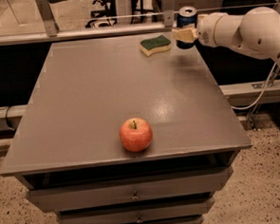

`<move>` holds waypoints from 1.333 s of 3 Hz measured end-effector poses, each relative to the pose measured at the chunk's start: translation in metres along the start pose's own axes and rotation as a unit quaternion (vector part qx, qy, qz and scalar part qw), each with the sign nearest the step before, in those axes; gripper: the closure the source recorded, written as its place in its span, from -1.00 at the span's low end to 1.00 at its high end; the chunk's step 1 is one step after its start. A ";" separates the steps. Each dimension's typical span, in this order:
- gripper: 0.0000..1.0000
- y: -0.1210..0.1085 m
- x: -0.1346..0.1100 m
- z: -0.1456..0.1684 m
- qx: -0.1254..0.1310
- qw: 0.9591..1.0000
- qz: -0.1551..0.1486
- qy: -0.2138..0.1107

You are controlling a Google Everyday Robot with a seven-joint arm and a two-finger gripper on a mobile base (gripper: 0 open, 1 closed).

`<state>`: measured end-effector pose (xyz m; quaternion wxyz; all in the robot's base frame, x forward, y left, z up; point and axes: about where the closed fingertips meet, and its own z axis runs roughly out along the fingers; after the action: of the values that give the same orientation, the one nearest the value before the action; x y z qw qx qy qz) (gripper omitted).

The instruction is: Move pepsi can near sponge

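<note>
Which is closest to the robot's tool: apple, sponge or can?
The pepsi can. The tool is right against it at the table's far right corner. The sponge lies a bit farther off; the apple sits far away near the front edge.

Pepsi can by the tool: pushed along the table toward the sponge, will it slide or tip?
Pushed low, the pepsi can probably slides: the table looks smooth and glossy. It is upright, taller than wide, so a high push may tip it, and then it would likely roll. The tool is at its lower half, close to the sponge.
</note>
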<state>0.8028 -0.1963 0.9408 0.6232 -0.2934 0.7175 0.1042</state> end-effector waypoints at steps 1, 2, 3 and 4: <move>1.00 -0.011 0.012 0.007 -0.001 1.000 0.013 -0.003; 1.00 -0.018 0.026 0.015 -0.005 1.000 0.024 0.000; 0.47 -0.022 0.039 0.034 -0.020 0.999 0.038 0.009; 0.03 -0.020 0.044 0.045 -0.031 0.999 0.044 0.011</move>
<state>0.8487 -0.2019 0.8944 0.6010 -0.2816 0.7327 0.1503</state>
